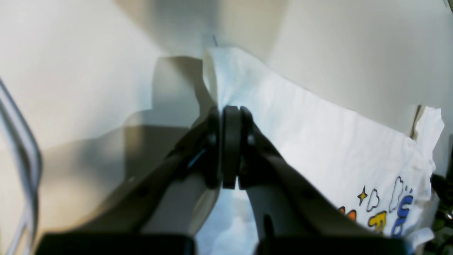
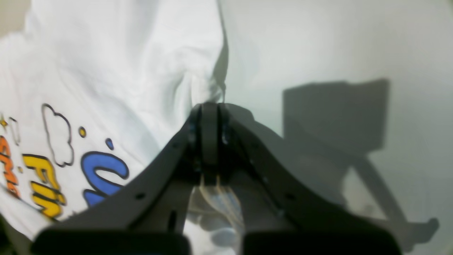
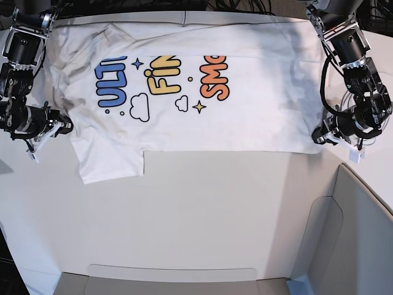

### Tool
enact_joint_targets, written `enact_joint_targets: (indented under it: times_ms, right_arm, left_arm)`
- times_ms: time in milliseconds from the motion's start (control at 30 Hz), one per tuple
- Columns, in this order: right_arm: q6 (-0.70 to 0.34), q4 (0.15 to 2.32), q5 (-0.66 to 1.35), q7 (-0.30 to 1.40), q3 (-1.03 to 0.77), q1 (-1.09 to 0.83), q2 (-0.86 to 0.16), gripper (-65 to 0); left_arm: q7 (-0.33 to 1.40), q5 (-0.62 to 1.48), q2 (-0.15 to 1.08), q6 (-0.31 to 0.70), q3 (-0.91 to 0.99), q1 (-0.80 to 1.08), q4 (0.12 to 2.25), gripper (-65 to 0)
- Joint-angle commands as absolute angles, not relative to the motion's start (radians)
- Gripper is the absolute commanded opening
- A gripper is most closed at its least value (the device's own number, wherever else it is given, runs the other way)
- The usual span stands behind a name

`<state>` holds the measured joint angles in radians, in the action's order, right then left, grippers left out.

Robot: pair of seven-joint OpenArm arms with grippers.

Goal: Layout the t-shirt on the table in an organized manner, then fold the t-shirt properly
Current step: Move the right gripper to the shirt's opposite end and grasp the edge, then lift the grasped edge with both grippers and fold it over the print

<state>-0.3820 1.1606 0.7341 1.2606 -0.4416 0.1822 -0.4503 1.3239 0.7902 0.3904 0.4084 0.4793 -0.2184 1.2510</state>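
The white t-shirt (image 3: 245, 123) lies spread flat across the far half of the table (image 3: 202, 209), print up, with one sleeve sticking out toward the front at the left. My left gripper (image 3: 318, 136) sits at the shirt's hem corner on the right. In the left wrist view this gripper (image 1: 231, 108) is shut, pinching the cloth edge of the t-shirt (image 1: 318, 134). At the shirt's left edge by the sleeve is my right gripper (image 3: 63, 127). The right wrist view shows that gripper (image 2: 210, 106) shut on the rim of the t-shirt (image 2: 124, 71), with fabric bunched between its fingers.
A grey angular bin (image 3: 356, 233) stands at the front right. A low tray edge (image 3: 172, 273) runs along the table's front. Cables hang behind the far edge near both arm bases.
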Motion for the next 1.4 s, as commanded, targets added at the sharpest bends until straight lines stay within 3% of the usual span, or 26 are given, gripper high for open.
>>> enact_joint_targets:
  times_ms: [0,367,633,1067,1367]
  right_arm:
    - [-0.378,1.190,0.727,1.279,-0.444,0.185,-0.469,-65.0]
    - [-0.378,1.346,0.728,1.274,-0.522,0.093,-0.466,-65.0]
    - [-0.378,1.349,0.728,1.279,-0.604,0.085,-0.490,-65.0]
    - [-0.378,1.412,0.808,1.279,-0.644,-0.021,-0.504,-65.0]
    - [-0.375,1.440,0.837,1.279,-0.602,0.028,-0.475,-65.0]
  left_arm:
    - [1.314,0.809,0.409,0.410,0.483,-0.229,1.285,-65.0]
    - [1.311,0.806,0.417,0.410,0.499,-0.134,1.483,-65.0]
    - [1.314,0.809,0.426,0.410,0.619,-0.051,1.592,-65.0]
    - [1.310,0.809,0.426,0.410,0.636,0.157,1.873,-65.0]
    - [1.311,0.809,0.423,0.410,0.630,0.180,1.886,-65.0]
